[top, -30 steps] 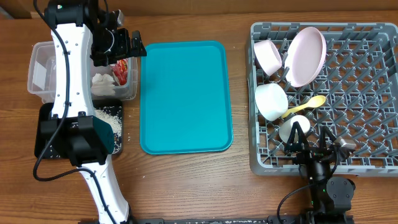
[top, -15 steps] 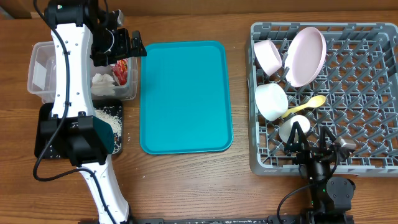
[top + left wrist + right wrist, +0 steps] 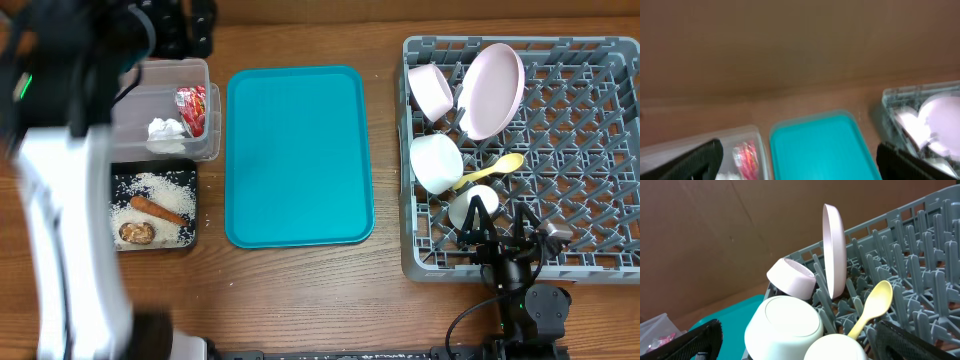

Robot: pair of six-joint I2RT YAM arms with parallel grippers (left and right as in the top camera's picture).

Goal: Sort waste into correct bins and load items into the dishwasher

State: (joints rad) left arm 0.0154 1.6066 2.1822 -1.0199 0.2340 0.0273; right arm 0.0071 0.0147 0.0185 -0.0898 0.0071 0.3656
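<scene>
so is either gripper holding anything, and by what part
Nothing is held. The left gripper is open and empty; the right gripper is open too, near the white cup in the dish rack but not closed on it.

A brown wooden table [image 3: 300,300] carries four things. A clear tub [image 3: 138,100] sits close to the left gripper [image 3: 188,25], on the side toward the robot. A black tray [image 3: 193,215] lies against the tub's side farthest from that gripper. A teal tray [image 3: 298,155] lies flat just right of both. A large grey dish rack [image 3: 600,180] sits well apart, its near edge under the right gripper [image 3: 498,222].
</scene>
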